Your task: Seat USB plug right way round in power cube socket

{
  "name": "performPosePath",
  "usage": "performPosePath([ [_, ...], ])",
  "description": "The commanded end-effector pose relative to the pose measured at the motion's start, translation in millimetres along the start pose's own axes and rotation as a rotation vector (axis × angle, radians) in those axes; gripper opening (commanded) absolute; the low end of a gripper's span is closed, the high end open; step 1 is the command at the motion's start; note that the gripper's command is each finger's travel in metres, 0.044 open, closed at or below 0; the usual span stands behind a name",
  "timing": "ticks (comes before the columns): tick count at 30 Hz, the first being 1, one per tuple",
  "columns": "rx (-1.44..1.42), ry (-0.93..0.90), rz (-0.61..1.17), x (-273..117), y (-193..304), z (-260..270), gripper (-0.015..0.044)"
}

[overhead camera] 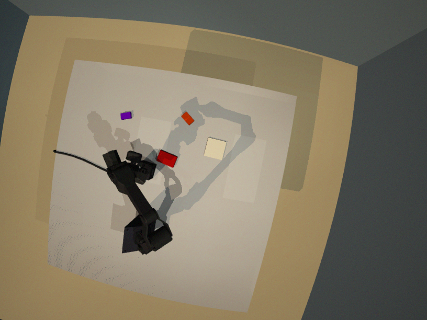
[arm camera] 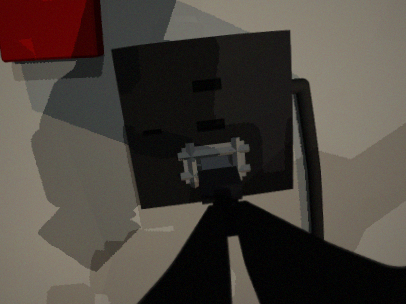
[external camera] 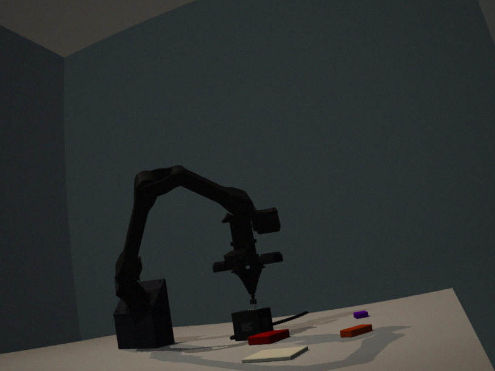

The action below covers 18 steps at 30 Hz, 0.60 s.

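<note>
gripper (external camera: 252,296) clamps USB plug (arm camera: 215,162) above power cube (external camera: 250,322)

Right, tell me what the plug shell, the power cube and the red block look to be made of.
USB plug shell: pale grey with bright edges, likely bare metal. Power cube: matte black without glints, probably plastic. Red block: uniform saturated red with soft sheen, plastic or painted; can't tell which.

From above, the arm (overhead camera: 130,187) hides the power cube and the plug. In the wrist view, the red block (arm camera: 50,18) is cut by the frame's top-left edge, and the pincer (arm camera: 226,198) covers the plug's rear.
</note>
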State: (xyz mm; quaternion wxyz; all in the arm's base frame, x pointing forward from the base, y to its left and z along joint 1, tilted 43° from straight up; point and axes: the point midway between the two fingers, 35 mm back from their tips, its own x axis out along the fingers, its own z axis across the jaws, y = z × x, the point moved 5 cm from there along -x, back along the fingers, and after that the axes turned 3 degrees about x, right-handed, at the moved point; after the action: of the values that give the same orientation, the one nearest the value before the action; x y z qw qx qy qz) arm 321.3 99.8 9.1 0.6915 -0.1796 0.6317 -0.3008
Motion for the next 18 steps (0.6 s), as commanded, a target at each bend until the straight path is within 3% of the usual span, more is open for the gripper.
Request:
performPosePath([
  [1,-0.003,0.002,0.002,1.0,0.5,-0.3,0.0],
  [18,-0.003,0.002,0.002,3.1,0.4,-0.3,0.0],
])
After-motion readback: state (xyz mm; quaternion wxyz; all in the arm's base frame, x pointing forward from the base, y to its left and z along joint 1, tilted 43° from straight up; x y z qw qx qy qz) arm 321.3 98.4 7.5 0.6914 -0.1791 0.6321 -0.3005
